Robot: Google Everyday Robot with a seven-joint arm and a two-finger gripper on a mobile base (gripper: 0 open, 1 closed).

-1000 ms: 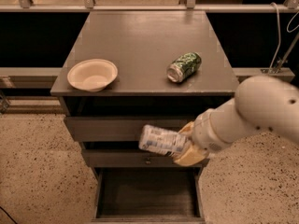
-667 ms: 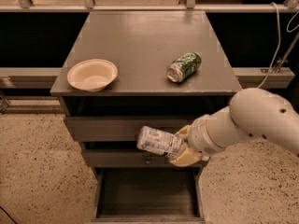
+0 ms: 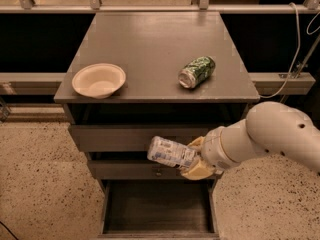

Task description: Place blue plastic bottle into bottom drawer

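Observation:
The blue plastic bottle (image 3: 169, 152) lies on its side in my gripper (image 3: 195, 157), its white-and-blue label facing up and its far end pointing left. The gripper is shut on the bottle's right end, in front of the two upper drawer fronts. The bottom drawer (image 3: 157, 209) is pulled open directly below, showing a plain dark interior. The bottle hangs above the drawer's opening, clear of it. My white arm (image 3: 270, 134) reaches in from the right.
A cream bowl (image 3: 98, 80) sits on the cabinet top (image 3: 150, 39) at the left. A crushed green can (image 3: 197, 71) lies on the top at the right. A cable (image 3: 295, 59) hangs at the far right. Speckled floor surrounds the cabinet.
The arm and the held bottle have shifted slightly left and a little down. The bowl, the can and the open drawer have not moved.

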